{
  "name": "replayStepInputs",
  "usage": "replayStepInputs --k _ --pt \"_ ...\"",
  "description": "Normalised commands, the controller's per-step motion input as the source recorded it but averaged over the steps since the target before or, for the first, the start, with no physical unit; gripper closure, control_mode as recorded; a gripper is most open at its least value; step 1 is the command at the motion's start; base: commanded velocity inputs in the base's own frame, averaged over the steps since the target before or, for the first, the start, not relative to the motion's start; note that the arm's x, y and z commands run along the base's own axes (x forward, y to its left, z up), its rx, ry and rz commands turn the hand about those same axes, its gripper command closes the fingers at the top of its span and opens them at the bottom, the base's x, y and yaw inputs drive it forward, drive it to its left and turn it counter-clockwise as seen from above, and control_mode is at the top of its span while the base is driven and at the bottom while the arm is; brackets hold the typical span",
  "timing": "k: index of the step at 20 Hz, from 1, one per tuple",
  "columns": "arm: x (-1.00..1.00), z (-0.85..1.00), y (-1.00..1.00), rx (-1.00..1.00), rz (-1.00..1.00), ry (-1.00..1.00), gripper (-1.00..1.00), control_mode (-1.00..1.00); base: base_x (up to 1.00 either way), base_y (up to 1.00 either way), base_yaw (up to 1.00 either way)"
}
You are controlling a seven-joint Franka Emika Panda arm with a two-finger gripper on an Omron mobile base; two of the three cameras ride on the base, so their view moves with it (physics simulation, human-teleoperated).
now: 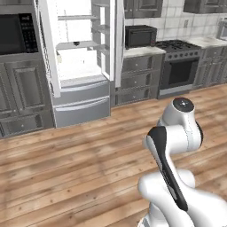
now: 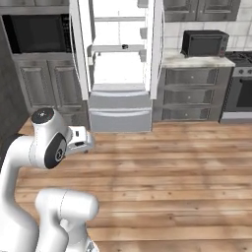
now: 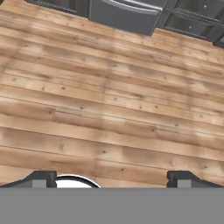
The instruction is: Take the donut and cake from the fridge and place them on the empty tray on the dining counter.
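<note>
The grey fridge stands across the wooden floor with both upper doors swung open on its white interior. On a middle shelf sits a tiny dark piece, the cake, too small to make out in detail. My gripper hangs open over bare floor planks well short of the fridge, its two dark fingertips wide apart with nothing between them. My arm is folded low, far from the shelves. The fridge's bottom drawers lie at the top of the hand view. The donut, tray and dining counter are out of view.
A built-in black microwave sits in the cabinets left of the fridge. To the right are grey drawers, a counter with a black toaster oven, and a stove. Wide wooden floor lies between me and the fridge.
</note>
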Motion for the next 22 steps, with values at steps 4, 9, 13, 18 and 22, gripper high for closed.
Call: replayStepInputs --k 4,9,13,18,22 --pt "0.0 0.0 0.0 0.0 0.0 0.0 -1.0 1.0 0.63 0.22 0.0" --pt "0.0 0.0 0.0 0.0 0.0 0.0 -1.0 1.0 0.68 0.14 0.0" --pt "0.0 0.0 0.0 0.0 0.0 0.0 -1.0 1.0 0.69 0.11 0.0" --pt "0.0 0.0 0.0 0.0 0.0 0.0 -1.0 1.0 0.69 0.06 0.0" --pt "0.0 0.0 0.0 0.0 0.0 0.0 -1.0 1.0 0.68 0.0 0.01"
